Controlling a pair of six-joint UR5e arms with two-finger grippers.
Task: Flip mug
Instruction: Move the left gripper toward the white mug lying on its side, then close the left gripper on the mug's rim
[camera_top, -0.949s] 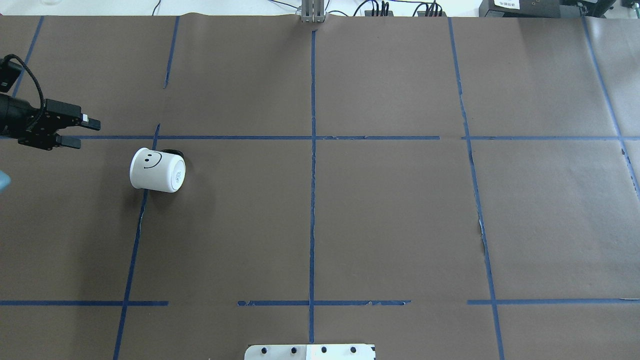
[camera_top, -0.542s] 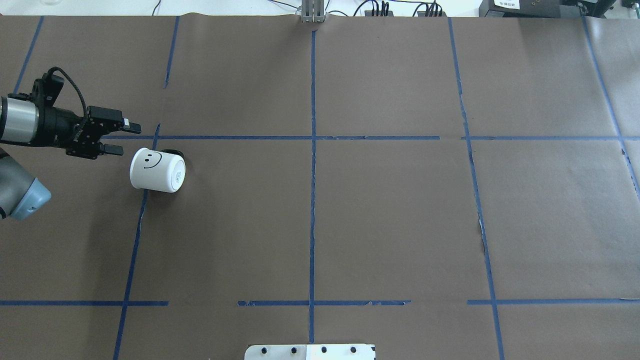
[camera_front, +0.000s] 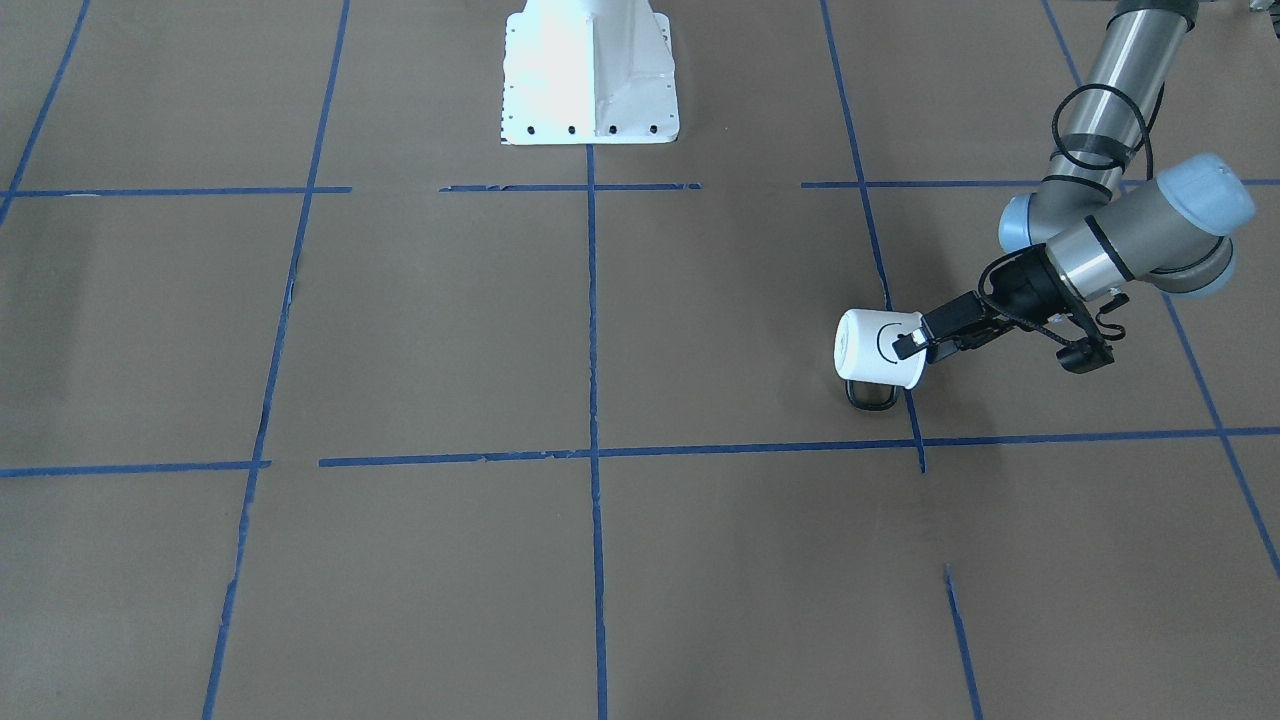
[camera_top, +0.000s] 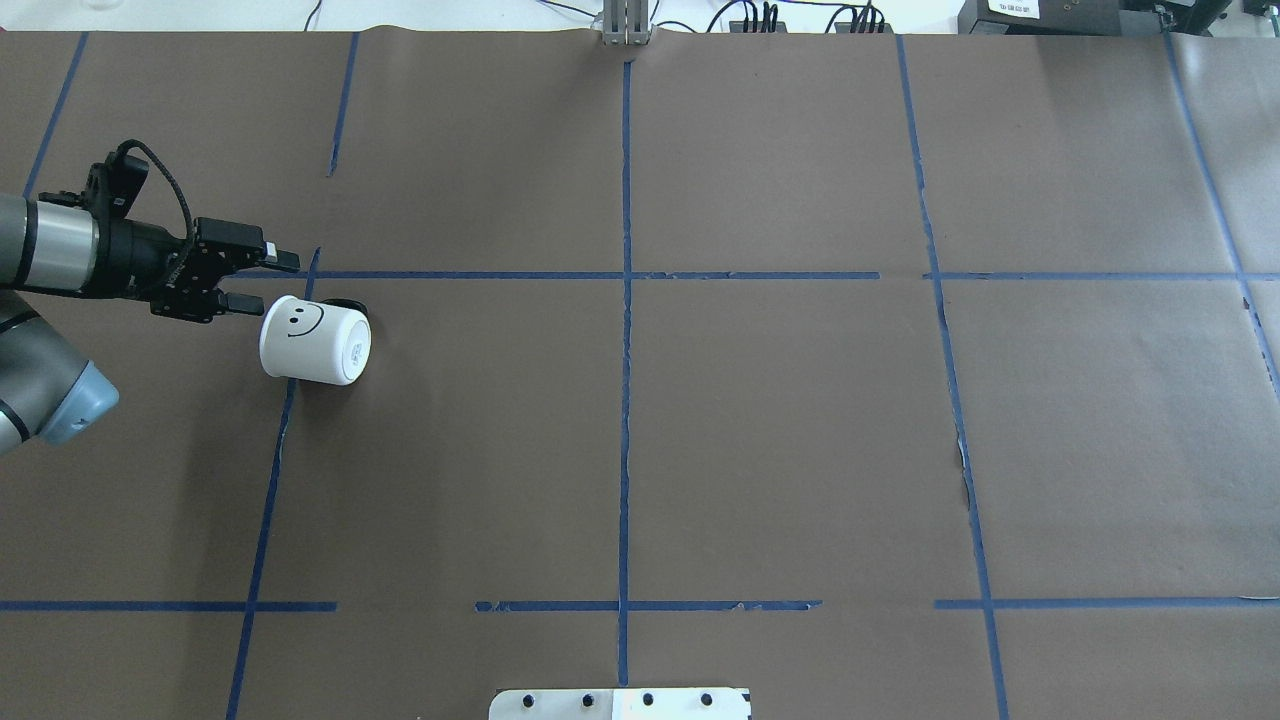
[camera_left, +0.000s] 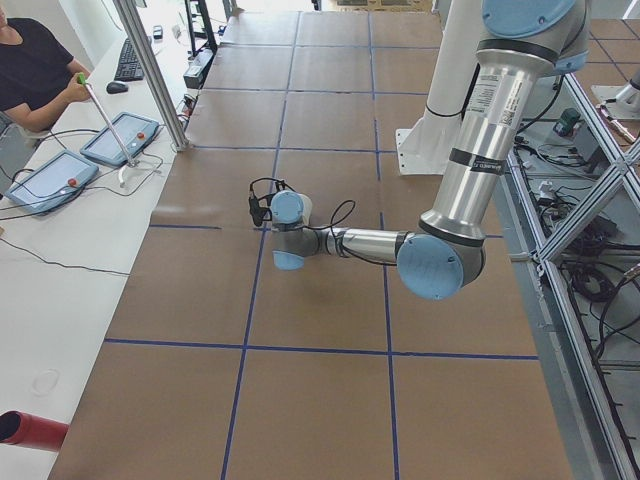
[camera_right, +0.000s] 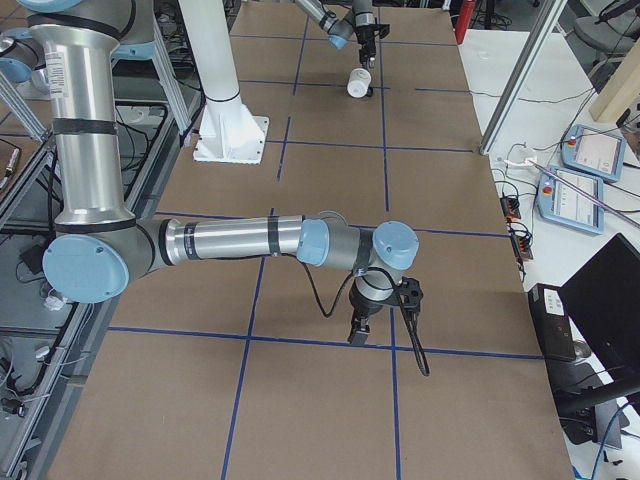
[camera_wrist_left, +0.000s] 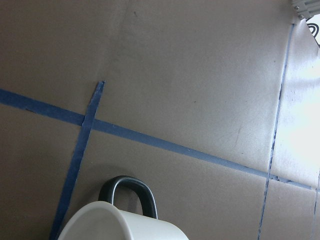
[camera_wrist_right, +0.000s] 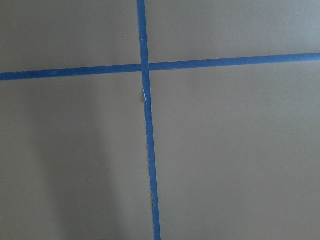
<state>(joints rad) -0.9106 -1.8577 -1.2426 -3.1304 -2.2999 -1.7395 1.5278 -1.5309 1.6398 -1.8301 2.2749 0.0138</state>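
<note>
Brown-papered table (camera_top: 700, 450), blue tape grid (camera_top: 625, 400); mug (camera_top: 315, 340) on its side, rim toward left gripper (camera_top: 278, 285), jaws spread. Advisable: straddle the rim wall squarely before pinching; right gripper (camera_right: 356, 336), open and idle.

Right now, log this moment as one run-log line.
mug: on its side, handle away from robot | left pincer: open beside mug, no grip | right pincer: open, idle

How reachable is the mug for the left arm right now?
Probably well within reach. The left gripper is open and right beside the mug, which lies on its side with its mouth toward the gripper. Nothing shows between them.
</note>
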